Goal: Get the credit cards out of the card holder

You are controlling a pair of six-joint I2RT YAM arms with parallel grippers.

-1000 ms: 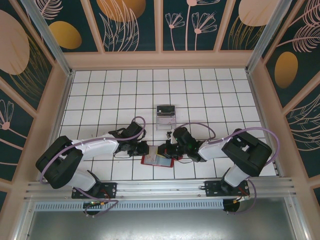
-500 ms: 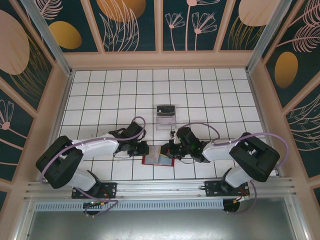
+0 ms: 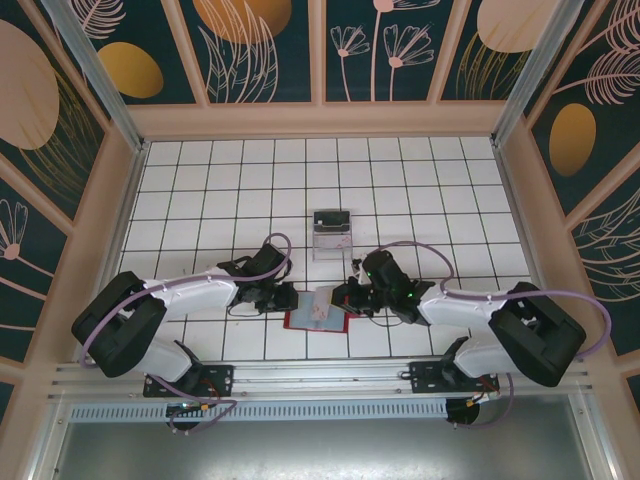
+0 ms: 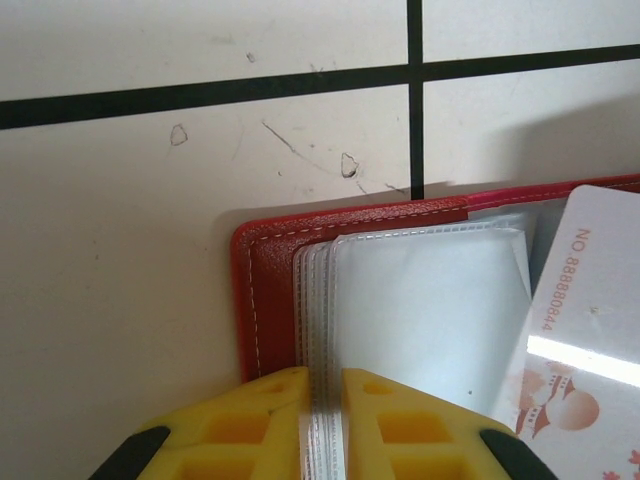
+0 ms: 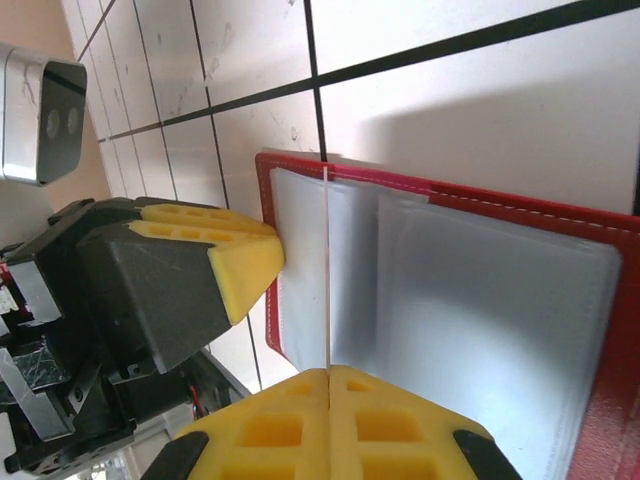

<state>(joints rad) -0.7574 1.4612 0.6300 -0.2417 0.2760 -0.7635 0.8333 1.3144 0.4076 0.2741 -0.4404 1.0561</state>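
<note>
The red card holder [image 3: 305,322] lies open on the tiles between my two arms. In the left wrist view its red cover [image 4: 265,290] and stack of clear sleeves [image 4: 420,300] show, and my left gripper [image 4: 322,375] is shut on the sleeves' edge. A white credit card [image 4: 590,330] printed with a number stands tilted at the right. My right gripper [image 5: 328,372] is shut on that card's thin edge [image 5: 327,280] above the open card holder [image 5: 600,225]. From above, the card [image 3: 322,305] rises between the left gripper [image 3: 292,298] and the right gripper [image 3: 338,298].
A clear plastic box [image 3: 331,230] with a dark lid stands two tiles behind the card holder. Wooden walls ring the white tiled floor [image 3: 220,190].
The right arm has swung its elbow out to the right, and the white card has come up from lying on the card holder to standing on edge. The left arm has not moved.
</note>
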